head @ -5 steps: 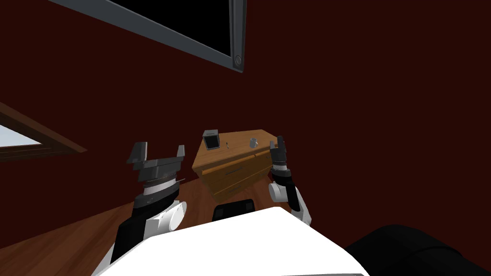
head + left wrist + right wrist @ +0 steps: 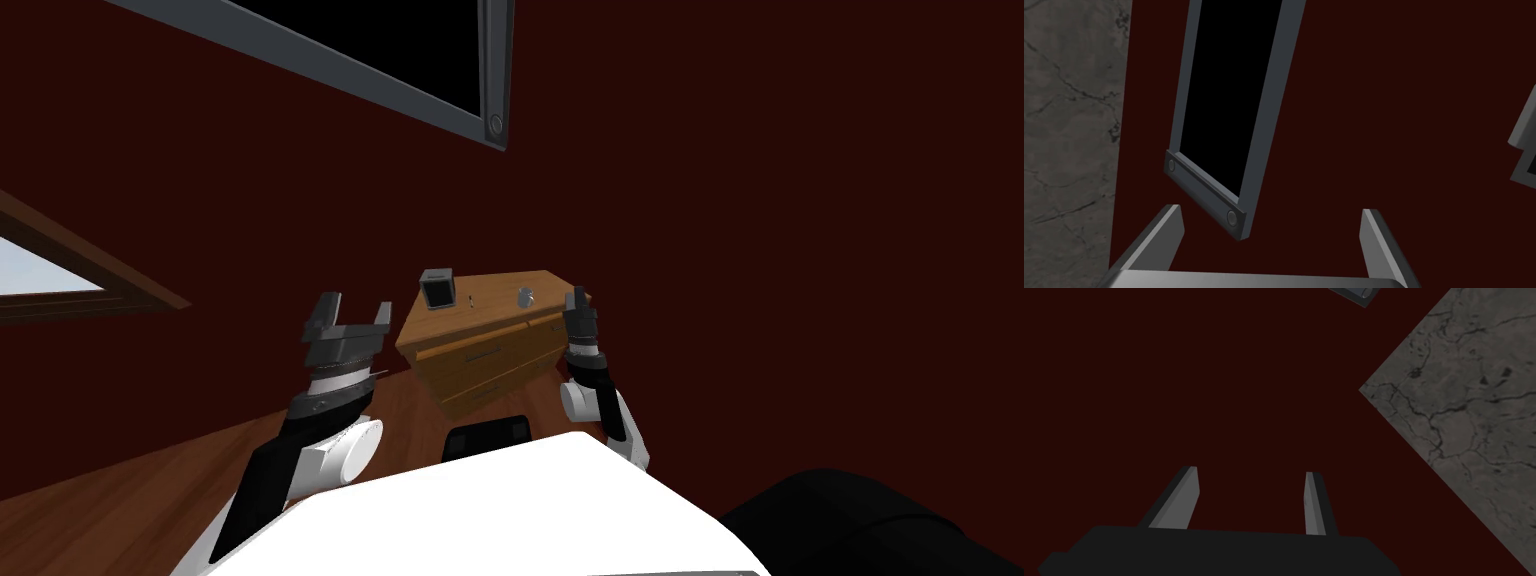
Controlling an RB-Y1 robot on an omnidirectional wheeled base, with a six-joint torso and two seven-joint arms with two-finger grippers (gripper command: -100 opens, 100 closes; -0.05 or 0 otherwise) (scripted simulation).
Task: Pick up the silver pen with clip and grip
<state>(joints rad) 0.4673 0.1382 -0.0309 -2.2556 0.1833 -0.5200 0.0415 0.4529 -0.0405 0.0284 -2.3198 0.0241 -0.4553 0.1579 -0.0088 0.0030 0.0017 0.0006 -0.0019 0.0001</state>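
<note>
The pen (image 2: 473,299) is a tiny pale sliver lying on top of a wooden dresser (image 2: 480,345) ahead of me, between a dark open box (image 2: 438,288) and a small grey cup-like thing (image 2: 526,296). My left gripper (image 2: 350,312) is raised to the left of the dresser, short of it, with its fingers (image 2: 1169,232) wide apart and nothing between them. My right gripper (image 2: 579,296) is held upright at the dresser's right corner, and in the right wrist view its fingers (image 2: 1184,498) stand open and empty.
The dresser has drawers with long handles and stands against a dark red wall. A grey-framed black panel (image 2: 400,60) hangs on that wall above. A window (image 2: 50,285) is at the left. Brown wooden floor (image 2: 150,490) lies in front of the dresser.
My left arm has swung right, toward the dresser, and its gripper has turned. The right arm has hardly moved.
</note>
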